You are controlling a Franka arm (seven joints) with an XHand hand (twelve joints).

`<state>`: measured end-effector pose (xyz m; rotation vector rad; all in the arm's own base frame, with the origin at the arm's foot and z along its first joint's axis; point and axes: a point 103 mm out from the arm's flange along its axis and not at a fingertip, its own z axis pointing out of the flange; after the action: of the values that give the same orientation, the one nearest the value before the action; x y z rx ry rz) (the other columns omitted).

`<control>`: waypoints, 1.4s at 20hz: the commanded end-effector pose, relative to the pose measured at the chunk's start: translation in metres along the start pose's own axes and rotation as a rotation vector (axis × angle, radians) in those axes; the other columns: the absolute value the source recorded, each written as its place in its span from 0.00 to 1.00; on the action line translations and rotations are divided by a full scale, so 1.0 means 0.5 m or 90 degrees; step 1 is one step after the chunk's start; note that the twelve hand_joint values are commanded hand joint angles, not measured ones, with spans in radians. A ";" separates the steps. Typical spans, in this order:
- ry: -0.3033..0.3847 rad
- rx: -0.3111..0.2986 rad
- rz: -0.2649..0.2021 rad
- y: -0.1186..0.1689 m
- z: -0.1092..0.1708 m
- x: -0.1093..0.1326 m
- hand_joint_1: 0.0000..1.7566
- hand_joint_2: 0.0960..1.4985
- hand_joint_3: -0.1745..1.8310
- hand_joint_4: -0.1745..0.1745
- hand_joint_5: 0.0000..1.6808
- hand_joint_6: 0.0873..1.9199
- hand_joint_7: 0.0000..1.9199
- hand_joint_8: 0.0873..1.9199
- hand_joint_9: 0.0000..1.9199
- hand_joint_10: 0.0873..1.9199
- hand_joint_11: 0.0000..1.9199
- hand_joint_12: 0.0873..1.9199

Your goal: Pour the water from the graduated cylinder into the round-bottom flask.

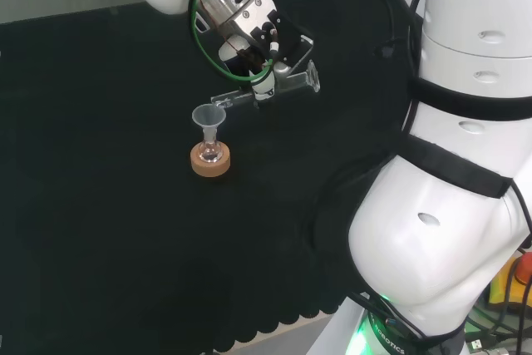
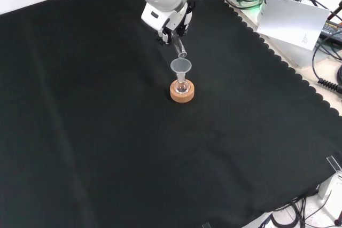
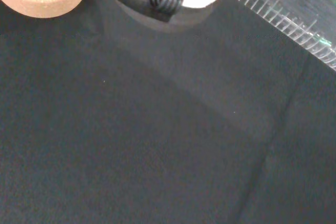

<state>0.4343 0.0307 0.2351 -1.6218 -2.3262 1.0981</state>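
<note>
1. Cork ring (image 2: 182, 92): on the black cloth (image 2: 107, 132), landmark.
2. Flask (image 1: 211, 152): upright in the ring, funnel (image 1: 208, 117) in its neck.
3. Cylinder (image 1: 274, 86): tipped nearly level, mouth just above the funnel.
4. Hand (image 1: 258, 39): beyond the ring, clasping the cylinder.

one graduated cylinder (image 1: 274, 87), one funnel (image 1: 208, 118), one flask (image 1: 210, 152) (on one cork ring (image 1: 210, 164)).

Black cloth (image 2: 107, 132) with scalloped edge over the bench, white paper sheet (image 2: 291, 22) beyond it, black cables (image 2: 326, 68) alongside
</note>
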 end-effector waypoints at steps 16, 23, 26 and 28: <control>0.141 -0.091 -0.055 -0.008 0.017 -0.020 0.75 0.66 0.00 0.00 0.90 0.00 0.82 0.00 0.93 0.00 0.75 0.26; 0.162 -0.106 -0.066 -0.004 0.021 -0.023 0.75 0.66 0.00 0.00 0.90 0.00 0.82 0.00 0.93 0.00 0.75 0.26; 0.153 -0.098 -0.068 -0.002 0.020 -0.021 0.75 0.66 0.00 0.00 0.90 0.00 0.82 0.00 0.93 0.00 0.75 0.26; 0.151 -0.100 -0.068 -0.001 0.019 -0.021 0.75 0.66 0.00 0.00 0.90 0.00 0.82 0.00 0.93 0.00 0.75 0.26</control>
<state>0.4340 0.0160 0.2319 -1.5599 -2.3553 0.6700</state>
